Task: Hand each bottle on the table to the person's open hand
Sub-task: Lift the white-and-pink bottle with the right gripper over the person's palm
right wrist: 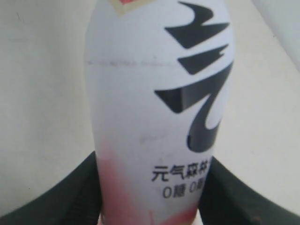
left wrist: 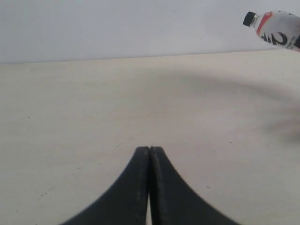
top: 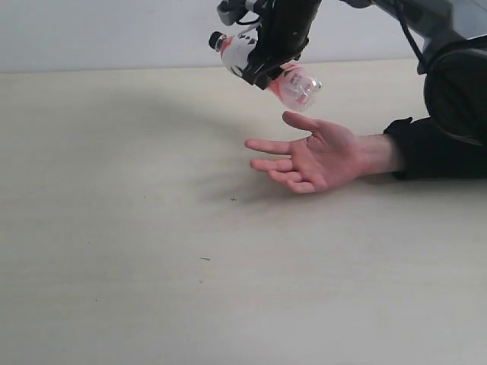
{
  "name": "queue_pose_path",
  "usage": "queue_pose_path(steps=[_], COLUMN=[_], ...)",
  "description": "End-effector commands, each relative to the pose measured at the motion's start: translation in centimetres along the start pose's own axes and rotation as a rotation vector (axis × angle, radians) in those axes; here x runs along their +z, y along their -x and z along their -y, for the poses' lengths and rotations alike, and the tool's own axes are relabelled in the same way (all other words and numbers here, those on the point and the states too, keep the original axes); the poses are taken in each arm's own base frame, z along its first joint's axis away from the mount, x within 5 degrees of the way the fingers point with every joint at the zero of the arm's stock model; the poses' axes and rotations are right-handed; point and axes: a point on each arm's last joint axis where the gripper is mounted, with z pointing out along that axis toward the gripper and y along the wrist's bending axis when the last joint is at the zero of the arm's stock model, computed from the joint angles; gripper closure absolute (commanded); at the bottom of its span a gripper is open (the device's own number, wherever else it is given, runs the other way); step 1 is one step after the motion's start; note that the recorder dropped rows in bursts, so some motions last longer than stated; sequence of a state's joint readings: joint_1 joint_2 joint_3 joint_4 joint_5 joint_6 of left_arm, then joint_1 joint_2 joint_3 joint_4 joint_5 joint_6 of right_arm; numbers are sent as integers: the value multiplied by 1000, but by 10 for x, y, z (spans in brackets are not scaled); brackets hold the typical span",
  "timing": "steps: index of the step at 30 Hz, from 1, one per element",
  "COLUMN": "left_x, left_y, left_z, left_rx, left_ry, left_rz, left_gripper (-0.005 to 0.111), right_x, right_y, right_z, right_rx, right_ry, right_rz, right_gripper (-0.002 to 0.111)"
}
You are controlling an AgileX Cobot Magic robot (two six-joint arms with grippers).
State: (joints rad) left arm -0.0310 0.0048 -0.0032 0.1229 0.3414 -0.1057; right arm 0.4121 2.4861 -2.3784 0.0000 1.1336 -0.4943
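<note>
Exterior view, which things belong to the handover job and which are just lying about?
Job: bottle, held in the right gripper; person's open hand, palm up; table.
Lying about: dark specks on the table; wall.

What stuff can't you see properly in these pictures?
- Exterior view: the bottle's middle is hidden by the right arm's jaws.
- Right wrist view: the bottle's cap and bottom are cut off by the picture's edges.
- Exterior view: everything past the black sleeve is cut off at the picture's edge.
</note>
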Motion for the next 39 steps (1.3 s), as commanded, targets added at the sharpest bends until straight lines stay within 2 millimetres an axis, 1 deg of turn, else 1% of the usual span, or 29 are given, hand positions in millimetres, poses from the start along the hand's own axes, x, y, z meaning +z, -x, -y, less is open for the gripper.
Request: queue_pose_path(steps=[1, 10, 13, 15, 17, 19, 21, 25, 28, 30, 36, 39], left_x=[0, 0, 0, 0, 0, 0, 0, 0, 0, 0, 0, 0], left_y=[0, 0, 0, 0, 0, 0, 0, 0, 0, 0, 0, 0], left_z=[0, 0, 0, 0, 0, 0, 0, 0, 0, 0, 0, 0], left_rx=[0, 0, 0, 0, 0, 0, 0, 0, 0, 0, 0, 0], left_ry=[-1, -1, -1, -1, -1, -1, -1, -1, -1, -1, -1, -1], left_rz=[9, 9, 9, 9, 9, 9, 9, 9, 9, 9, 9, 9], left_gripper=[104, 104, 104, 104, 104, 104, 104, 104, 104, 104, 104, 104], right_x=[-20, -36, -53, -61, -66, -68, -70, -85, -88, -86, -88, -77], right_y=[5, 9, 11, 9, 5, 4, 2, -2, -10, -16, -36, -48], right_z=[3, 5, 7, 8, 7, 7, 11, 22, 22, 18, 4, -3], right_rx=[37, 121, 167, 184, 197, 202, 238, 357, 394, 404, 446, 475], right_ry=[-27, -42, -49, -58, -46, -50, -58, -30, 8, 20, 72, 93], right_rz=[39, 76, 97, 79, 33, 27, 27, 69, 55, 22, -59, -125], right_gripper=[108, 108, 108, 108, 108, 108, 108, 108, 108, 108, 108, 108])
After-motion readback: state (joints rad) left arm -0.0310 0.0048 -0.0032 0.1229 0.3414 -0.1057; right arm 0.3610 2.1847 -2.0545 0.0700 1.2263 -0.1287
